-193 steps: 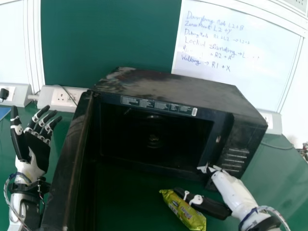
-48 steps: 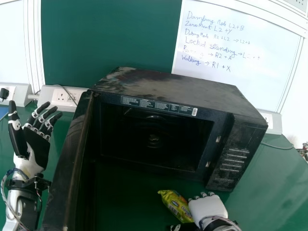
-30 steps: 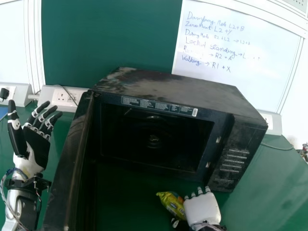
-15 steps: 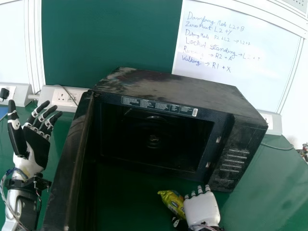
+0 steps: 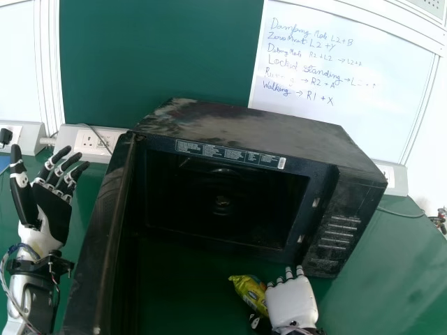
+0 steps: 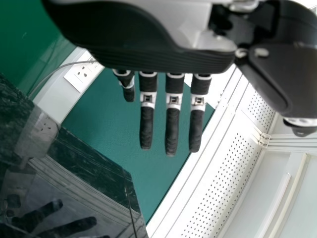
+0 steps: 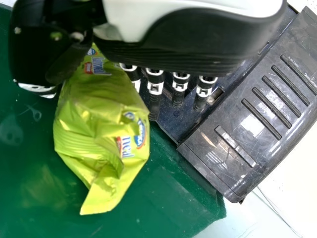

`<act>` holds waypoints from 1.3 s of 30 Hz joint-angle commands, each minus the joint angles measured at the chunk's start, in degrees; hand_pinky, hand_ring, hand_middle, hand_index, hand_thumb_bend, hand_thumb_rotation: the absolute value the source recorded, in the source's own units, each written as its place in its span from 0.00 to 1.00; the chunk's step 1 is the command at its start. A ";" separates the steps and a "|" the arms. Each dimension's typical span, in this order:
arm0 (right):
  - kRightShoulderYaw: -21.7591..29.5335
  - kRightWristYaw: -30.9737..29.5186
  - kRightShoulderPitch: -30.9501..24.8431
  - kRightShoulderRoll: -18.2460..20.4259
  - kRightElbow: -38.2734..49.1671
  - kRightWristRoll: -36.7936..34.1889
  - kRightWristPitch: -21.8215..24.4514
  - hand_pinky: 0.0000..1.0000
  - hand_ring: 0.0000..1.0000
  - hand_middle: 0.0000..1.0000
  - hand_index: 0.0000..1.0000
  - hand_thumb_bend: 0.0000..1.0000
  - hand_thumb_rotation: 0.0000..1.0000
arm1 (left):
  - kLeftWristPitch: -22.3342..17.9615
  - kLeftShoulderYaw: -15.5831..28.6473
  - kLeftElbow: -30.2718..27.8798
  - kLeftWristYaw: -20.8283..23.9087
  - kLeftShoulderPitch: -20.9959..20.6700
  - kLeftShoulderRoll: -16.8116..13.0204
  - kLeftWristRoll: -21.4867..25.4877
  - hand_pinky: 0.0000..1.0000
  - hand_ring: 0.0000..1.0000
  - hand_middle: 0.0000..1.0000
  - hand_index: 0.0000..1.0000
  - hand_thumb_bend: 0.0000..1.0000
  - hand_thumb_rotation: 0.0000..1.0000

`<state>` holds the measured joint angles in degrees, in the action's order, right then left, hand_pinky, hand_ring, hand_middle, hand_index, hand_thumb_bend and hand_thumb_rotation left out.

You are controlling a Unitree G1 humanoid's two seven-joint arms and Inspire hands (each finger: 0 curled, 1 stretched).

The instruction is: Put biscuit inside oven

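- Biscuit packet (image 5: 246, 289): it sat outside the oven (image 5: 244, 129), over the tabletop (image 5: 391, 269) in front of the right part of the opening. Whether its underside touched the tabletop, I could not tell.
- The right hand (image 5: 292, 305) was at the packet, thumb (image 7: 58, 57) on one side and fingers (image 7: 154, 89) along the other; whether it held the packet yet, and how firmly, the views did not show.
- The left hand (image 5: 54, 216) was released, fingers spread, beyond the open door (image 5: 98, 244).
- The wrapper looked thin, glossy and creased, its free end folded to a loose flap. I judged the packet light, slippery outside and easily dented, with brittle biscuits inside.
- The best hold was probably around the fuller middle, thumb against fingers, with even, modest pressure. The flap would have been a poor place to take it, since it could bend and let the packet swing.
- The step in hand seemed to be the grasp, with the lift and the trip inside still to do.
- The next move called for raising the packet above the oven's lower edge, then bringing it inward, clear of the control panel (image 5: 341, 227).
- Too light a pinch might have let it slide out; too hard a squeeze might have crumbled the biscuits.
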<state>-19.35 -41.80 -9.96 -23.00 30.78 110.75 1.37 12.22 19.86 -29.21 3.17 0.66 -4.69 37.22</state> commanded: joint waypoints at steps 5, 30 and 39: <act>0.07 -1.00 -0.07 -1.06 -2.17 -1.88 -1.24 0.99 0.88 0.87 0.79 0.76 0.35 | 0.57 -0.44 -1.04 0.76 -0.67 0.15 0.10 0.64 0.62 0.62 0.63 0.84 0.48; 2.07 4.06 1.38 -1.18 -4.30 -15.47 1.18 0.92 0.76 0.66 0.48 0.53 0.14 | 0.99 -0.30 -1.36 0.77 -0.58 0.14 0.25 0.66 0.63 0.62 0.63 0.85 0.48; 2.69 6.71 1.83 -0.50 -4.49 -18.72 2.29 0.87 0.74 0.66 0.49 0.52 0.13 | 0.91 -0.41 -1.38 0.88 -0.52 0.25 -0.03 0.66 0.64 0.63 0.64 0.84 0.49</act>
<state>-15.99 -35.23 -8.08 -24.11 27.52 93.88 4.27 13.11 19.78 -30.75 4.28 0.66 -4.51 37.19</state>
